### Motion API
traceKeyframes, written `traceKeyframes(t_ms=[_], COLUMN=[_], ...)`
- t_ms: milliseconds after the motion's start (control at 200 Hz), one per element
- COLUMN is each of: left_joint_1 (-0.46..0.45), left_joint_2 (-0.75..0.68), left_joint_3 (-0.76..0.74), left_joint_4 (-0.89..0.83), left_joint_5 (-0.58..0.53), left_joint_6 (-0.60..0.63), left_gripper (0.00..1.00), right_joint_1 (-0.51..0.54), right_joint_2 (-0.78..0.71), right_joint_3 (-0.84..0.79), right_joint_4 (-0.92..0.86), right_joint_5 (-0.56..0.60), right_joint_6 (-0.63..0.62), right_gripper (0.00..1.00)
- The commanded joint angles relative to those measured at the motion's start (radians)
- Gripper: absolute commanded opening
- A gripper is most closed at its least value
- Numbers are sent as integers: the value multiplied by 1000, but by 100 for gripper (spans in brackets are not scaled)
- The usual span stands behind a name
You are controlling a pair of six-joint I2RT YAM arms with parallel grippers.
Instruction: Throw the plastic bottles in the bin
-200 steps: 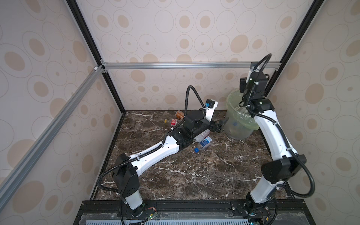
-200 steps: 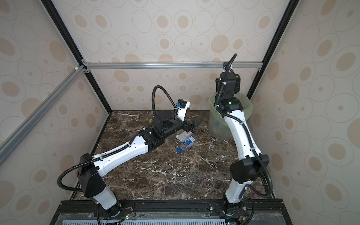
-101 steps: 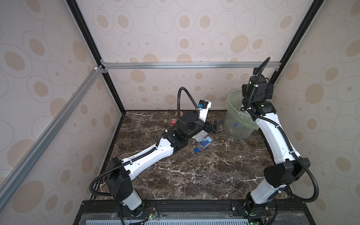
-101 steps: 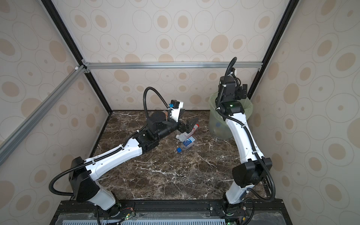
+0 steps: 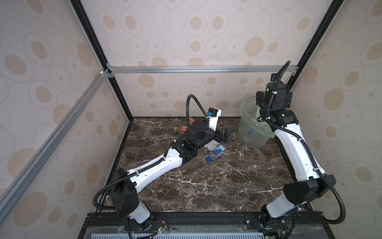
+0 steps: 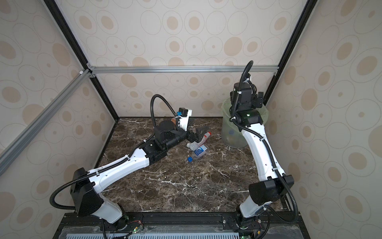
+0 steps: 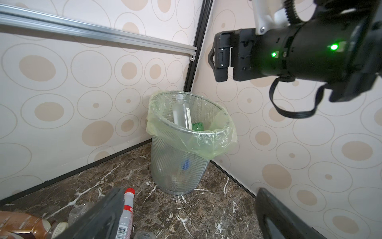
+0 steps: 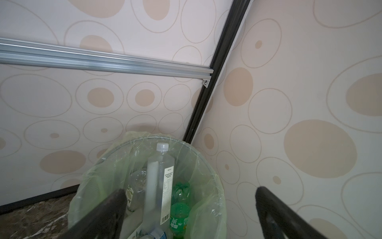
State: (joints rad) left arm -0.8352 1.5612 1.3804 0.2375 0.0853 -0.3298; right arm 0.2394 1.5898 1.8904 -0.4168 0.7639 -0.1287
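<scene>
Clear bottle now in bin, beneath parted right fingers

The right hand has spread its jaws wider above the bin, and the clear white-capped bottle now stands free of it inside, leaning toward the rim. In both top views the left hand has drawn back toward the left of the frame, baring the red-capped bottle. Its arm has stayed at about the same height above the tabletop.

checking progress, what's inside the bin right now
A tall clear bottle stands leaning in the bin, green bottles beside it; deeper contents are mostly hidden by the liner.
</scene>
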Motion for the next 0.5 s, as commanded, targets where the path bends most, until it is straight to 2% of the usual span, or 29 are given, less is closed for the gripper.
traceKeyframes(t_ms=[0,195,310,490], left_joint_1=[41,135,207,346], left_joint_2=[-11,-22,-40,-38], left_joint_3=[-3,-60,-130,-242], left_joint_4=[-57,-115,-128,-125], left_joint_5=[-12,26,52,139], left_joint_6=[-68,-179,-239,-346], left_gripper=[99,99,99,99], right_joint_1=[72,142,168,235], right_joint_2=[-44,-48,-51,-21], right_joint_3=[-36,-124,-209,-306], right_joint_4=[-64,-114,-119,-94], right_joint_5=[-33,-126,-236,-335], right_joint_6=[50,157,233,238], right_gripper=[100,100,100,100])
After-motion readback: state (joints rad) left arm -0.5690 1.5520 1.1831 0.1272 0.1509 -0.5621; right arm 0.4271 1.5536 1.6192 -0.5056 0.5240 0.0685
